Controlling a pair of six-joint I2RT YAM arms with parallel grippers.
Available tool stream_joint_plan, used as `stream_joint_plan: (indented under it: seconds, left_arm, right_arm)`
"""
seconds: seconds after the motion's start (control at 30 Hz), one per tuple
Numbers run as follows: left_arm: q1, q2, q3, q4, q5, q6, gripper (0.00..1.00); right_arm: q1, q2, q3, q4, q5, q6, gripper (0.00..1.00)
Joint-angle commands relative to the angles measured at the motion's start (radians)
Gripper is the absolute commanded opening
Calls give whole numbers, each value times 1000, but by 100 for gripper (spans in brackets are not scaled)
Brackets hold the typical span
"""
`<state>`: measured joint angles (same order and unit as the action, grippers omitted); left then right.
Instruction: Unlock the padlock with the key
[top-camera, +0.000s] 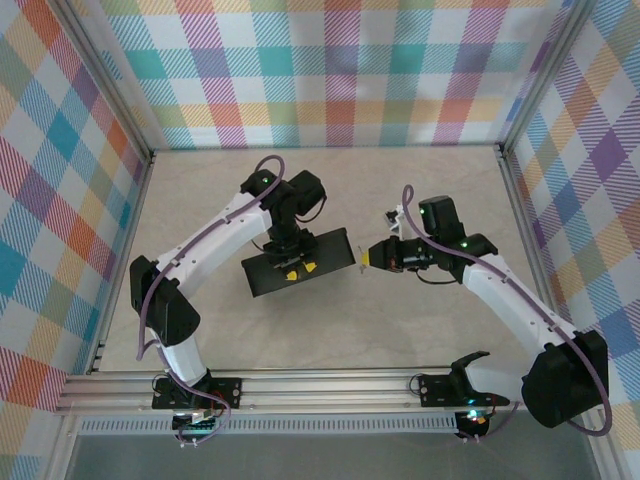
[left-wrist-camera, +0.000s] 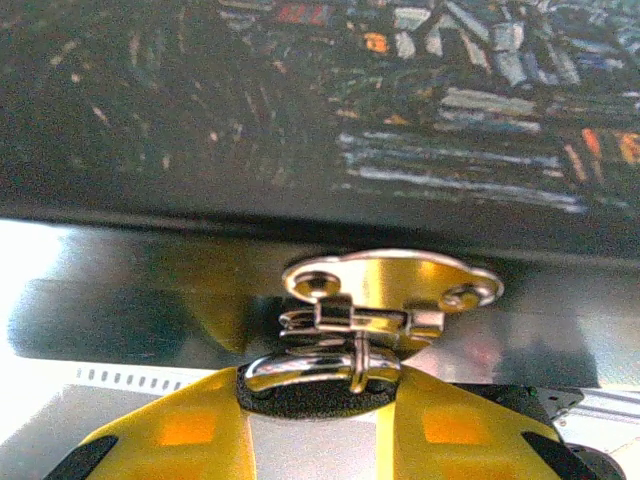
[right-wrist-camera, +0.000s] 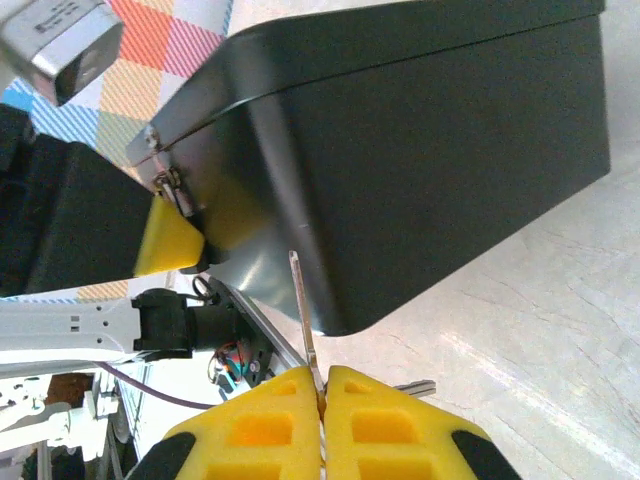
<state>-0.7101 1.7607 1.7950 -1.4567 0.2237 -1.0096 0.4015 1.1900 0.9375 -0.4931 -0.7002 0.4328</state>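
The dark painted tin (top-camera: 325, 247) hangs in the air above mid-table. At its front wall, my left gripper (top-camera: 290, 271) is closed around the small padlock. In the left wrist view the padlock's metal shackle (left-wrist-camera: 320, 366) hangs through the brass hasp (left-wrist-camera: 390, 281), held between my yellow fingers (left-wrist-camera: 170, 430); the left gripper (left-wrist-camera: 315, 405) hides the lock body. My right gripper (top-camera: 372, 257) sits just right of the tin, shut on the key. The key's thin blade (right-wrist-camera: 304, 310) sticks out from the right gripper (right-wrist-camera: 322, 385) toward the tin's corner (right-wrist-camera: 330, 320), apart from it.
A second key (right-wrist-camera: 415, 388) pokes out beside the right fingers. The tin's side wall (right-wrist-camera: 430, 150) looms close ahead of the right gripper. Checkered walls (top-camera: 330, 70) enclose the table, with an aluminium rail (top-camera: 320, 385) along the near edge.
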Motion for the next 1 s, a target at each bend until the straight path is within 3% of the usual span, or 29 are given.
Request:
stream_joint_plan:
  seconds: [0.0, 0.6, 0.97]
  left_arm:
    - [14, -12, 4, 17, 24, 6, 25]
    - [112, -30, -54, 61, 66, 70, 34]
    - [168, -31, -50, 79, 82, 109, 49]
  right_arm:
    - [28, 20, 48, -20, -4, 10, 9]
    - [102, 134, 212, 6, 21, 66, 8]
    - [118, 190, 273, -20, 39, 62, 8]
